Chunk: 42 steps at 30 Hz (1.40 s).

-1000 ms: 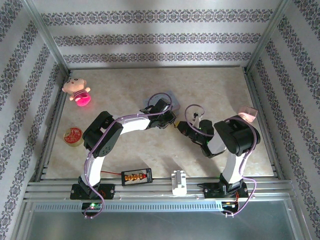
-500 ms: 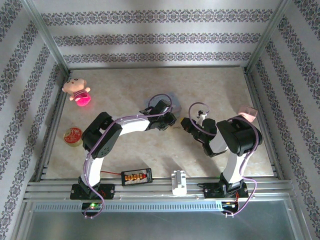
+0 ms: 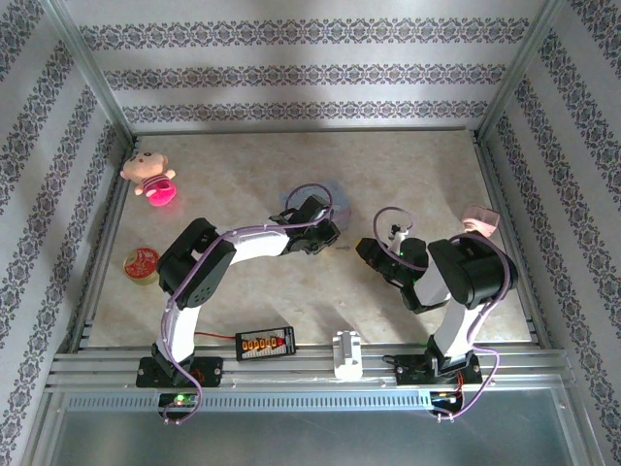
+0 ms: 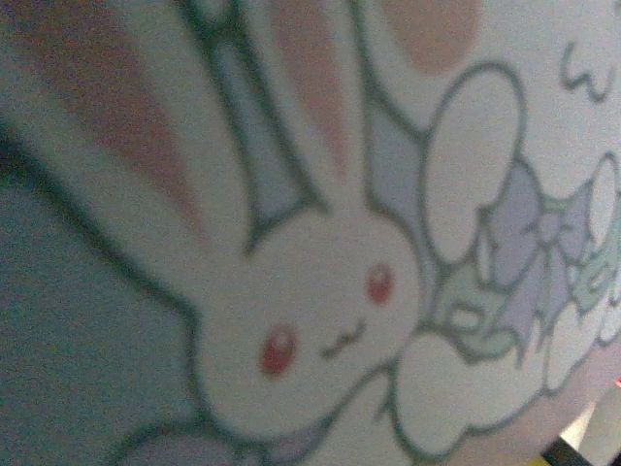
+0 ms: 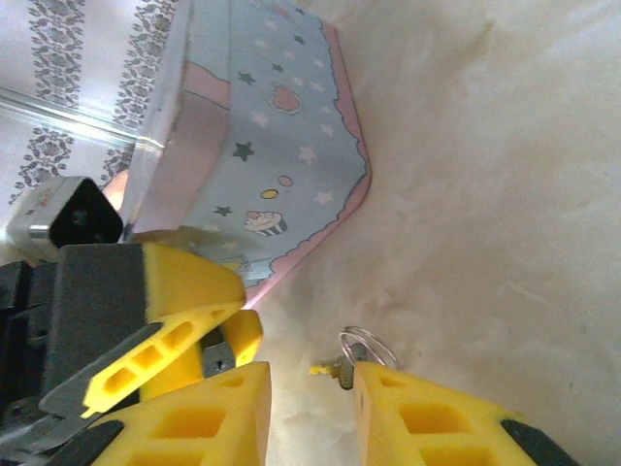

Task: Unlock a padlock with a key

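The padlock [image 5: 215, 361], a small grey bit of metal, seems to sit pinched in the left hand [image 5: 238, 311], though it is too small to be sure. It is just beside the right hand [image 5: 310, 393] and near the low edge of the tin [image 5: 281, 146]. The right hand stands open, its yellow fingers [image 5: 427, 417] apart and gripping nothing. The key [image 5: 340, 370] with its ring lies on the table [image 5: 505, 194] in the gap, at one fingertip. From above, the left arm [image 3: 252, 243] and right arm [image 3: 466, 282] bend inward to mid-table, hands facing, close but apart.
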Available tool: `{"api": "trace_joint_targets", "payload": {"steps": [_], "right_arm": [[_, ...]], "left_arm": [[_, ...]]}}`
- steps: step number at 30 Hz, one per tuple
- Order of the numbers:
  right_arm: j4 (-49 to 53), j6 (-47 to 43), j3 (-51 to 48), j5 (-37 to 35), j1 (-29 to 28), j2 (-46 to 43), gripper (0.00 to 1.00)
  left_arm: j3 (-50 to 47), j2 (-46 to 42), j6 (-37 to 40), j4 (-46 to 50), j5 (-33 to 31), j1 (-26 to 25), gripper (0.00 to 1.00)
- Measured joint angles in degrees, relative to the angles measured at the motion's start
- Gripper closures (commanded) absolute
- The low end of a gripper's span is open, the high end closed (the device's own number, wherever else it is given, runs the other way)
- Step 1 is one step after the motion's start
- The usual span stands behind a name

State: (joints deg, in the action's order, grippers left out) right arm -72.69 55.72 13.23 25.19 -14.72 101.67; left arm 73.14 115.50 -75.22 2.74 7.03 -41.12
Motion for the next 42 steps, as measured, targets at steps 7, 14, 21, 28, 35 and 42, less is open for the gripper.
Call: {"api": "trace_joint_targets", "payload": {"steps": [7,14,21,28,35,42], "right_arm": [[10.8,-4.13,0.39,-0.11,0.0,-8.61,0.71],[33.42,-12.57,6.05,-4.33,-0.9,-19.63,0.72],[53.81,-22.34,14.62,-6.82,-1.2,-22.36,0.71],[70.07,-31.36,21.31,-9.2,-4.02,-21.88,0.58],[77.88,-38.21,27.85,-9.88,-5.07,-16.44,0.57],[80.02,-40.76,33.16,-9.29,-5.05,-8.85,0.58]], "left_arm": [[2.25,2.01,0.85,-0.02,-1.49,0.0,0.91],[2.32,2.21,2.14,0.22,-1.9,0.0,0.63],[1.73,2.21,3.43,-0.31,-2.21,0.0,0.42],[1.49,2.01,3.21,-1.92,-1.36,0.0,0.22],[-1.84,-1.51,4.26,-2.49,-1.25,0.0,0.01],[-7.23,-7.04,6.08,1.57,-3.56,0.0,0.01]]}}
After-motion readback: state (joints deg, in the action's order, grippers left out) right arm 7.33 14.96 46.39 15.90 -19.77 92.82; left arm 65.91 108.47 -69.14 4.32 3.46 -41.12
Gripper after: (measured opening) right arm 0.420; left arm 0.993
